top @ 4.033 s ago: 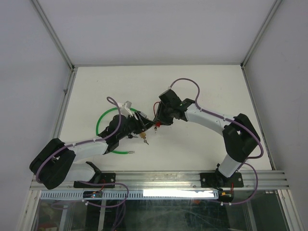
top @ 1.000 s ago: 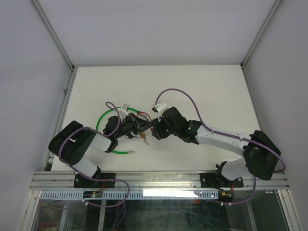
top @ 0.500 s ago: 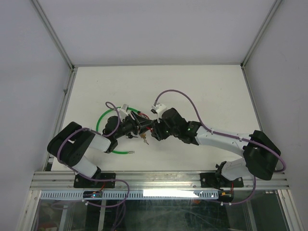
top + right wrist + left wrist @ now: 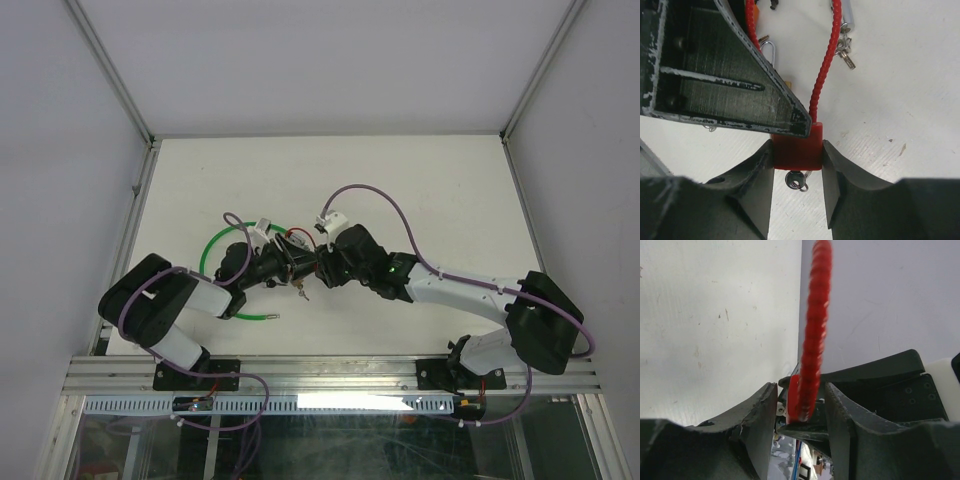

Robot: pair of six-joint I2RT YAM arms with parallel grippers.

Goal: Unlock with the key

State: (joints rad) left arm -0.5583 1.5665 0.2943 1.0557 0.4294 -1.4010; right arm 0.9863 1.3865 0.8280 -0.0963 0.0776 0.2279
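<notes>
Red lock [image 4: 795,144] clamped in right end effector [image 4: 797,151], key [image 4: 795,180] beneath

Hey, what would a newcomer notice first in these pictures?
Both grippers meet at the table's centre over a red cable lock. The right gripper clamps its red body, a key showing at its end, while its red cable runs between the left gripper's parted fingers. A green cable loops beside the left gripper.
</notes>
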